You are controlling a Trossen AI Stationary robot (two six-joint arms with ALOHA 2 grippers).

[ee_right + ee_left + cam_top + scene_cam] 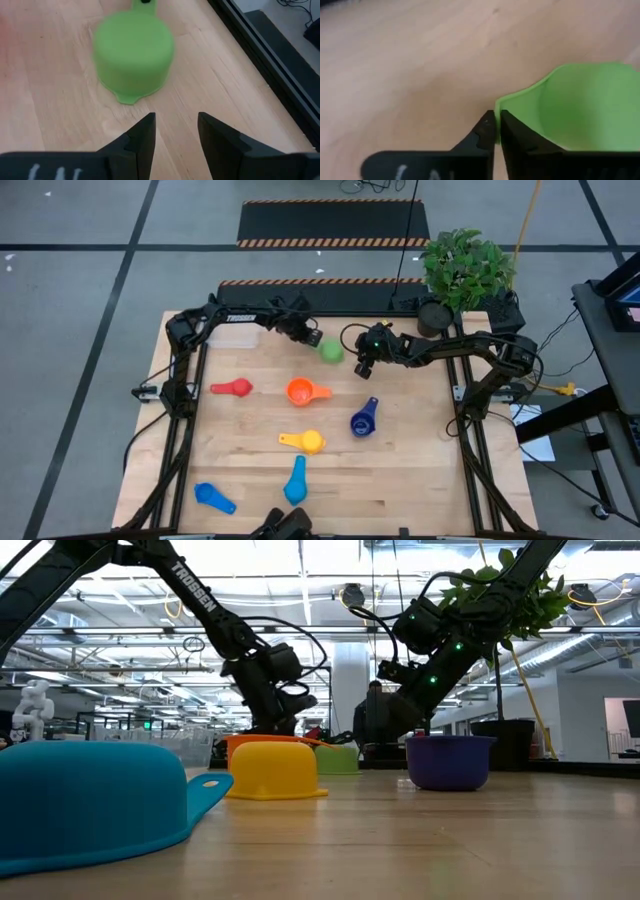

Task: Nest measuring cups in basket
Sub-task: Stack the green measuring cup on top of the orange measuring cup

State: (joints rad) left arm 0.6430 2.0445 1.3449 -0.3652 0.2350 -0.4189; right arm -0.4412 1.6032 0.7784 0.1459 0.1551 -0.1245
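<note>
Green cup [331, 350] at the far middle of the table, just right of the clear basket [232, 332]. Left gripper [496, 131] is clamped on its handle end, fingers pressed together with only the thin green tab between them. The cup looks to sit mouth-down (the right wrist view shows its closed bottom and a small spout lip), near or on the wood; whether it is lifted I cannot tell.

Right gripper [175, 131] hovers close beside the cup, fingers apart, holding nothing.

Other cups lie loose nearer the front: red [234, 388], orange [304, 391], navy [363, 420], yellow [304, 441], two light blue [296, 480] [213, 497]. None is in the basket yet, so the task appears barely begun.

Handling, as a judgement: thin moulded plastic, very light, fairly stiff, smooth and likely slippery. The handle is the natural hold, though the bowl may swing or pivot from so narrow a pinch. Not fragile. Light cups may skid when nudged, and nesting will want them mouth-up and aligned.
</note>
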